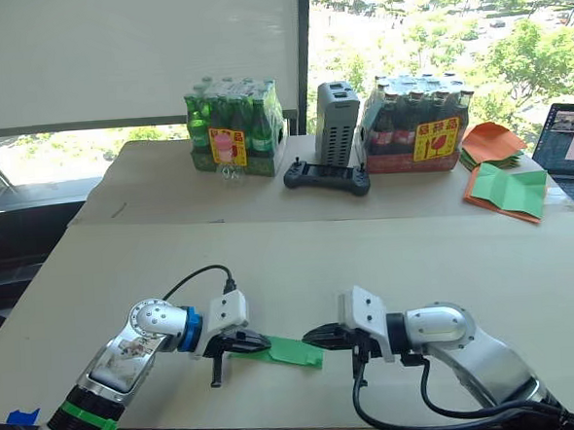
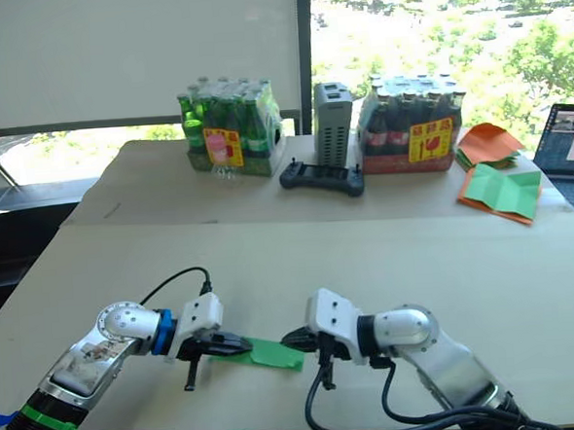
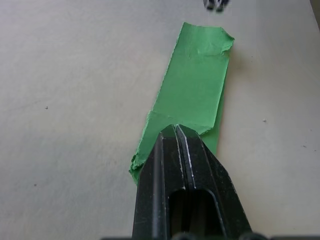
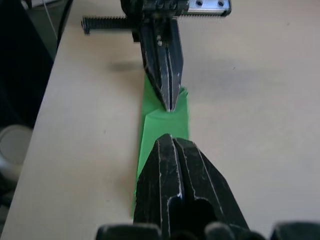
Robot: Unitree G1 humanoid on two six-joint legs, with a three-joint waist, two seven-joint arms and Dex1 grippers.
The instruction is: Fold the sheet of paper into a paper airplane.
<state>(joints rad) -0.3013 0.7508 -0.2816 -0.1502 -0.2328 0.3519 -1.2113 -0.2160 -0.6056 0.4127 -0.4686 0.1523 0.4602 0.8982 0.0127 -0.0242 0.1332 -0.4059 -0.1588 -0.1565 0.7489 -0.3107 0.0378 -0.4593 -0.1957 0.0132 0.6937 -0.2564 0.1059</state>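
Observation:
The green sheet of paper [image 1: 293,352] lies flat on the tan table [image 1: 416,256] near its front edge, folded into a slim long strip with a ragged end [image 3: 207,37]. It has no pointed dart shape that I can make out. My left gripper [image 1: 256,346] is shut, its tips resting on top of the strip's left part [image 3: 175,129]. Facing it from the right, my right gripper [image 1: 309,337] is also shut, tips over the strip's other end [image 4: 170,137]. The two grippers point at each other, a short gap apart. Paper shows on both sides of the left gripper and on one side of the right, not between the fingers.
At the back stand a pack of green bottles [image 1: 233,126], a grey box [image 1: 337,124], a black controller [image 1: 326,178] and a pack of dark bottles [image 1: 416,124]. Orange and green sheets [image 1: 505,187] and a laptop [image 1: 570,144] lie far right.

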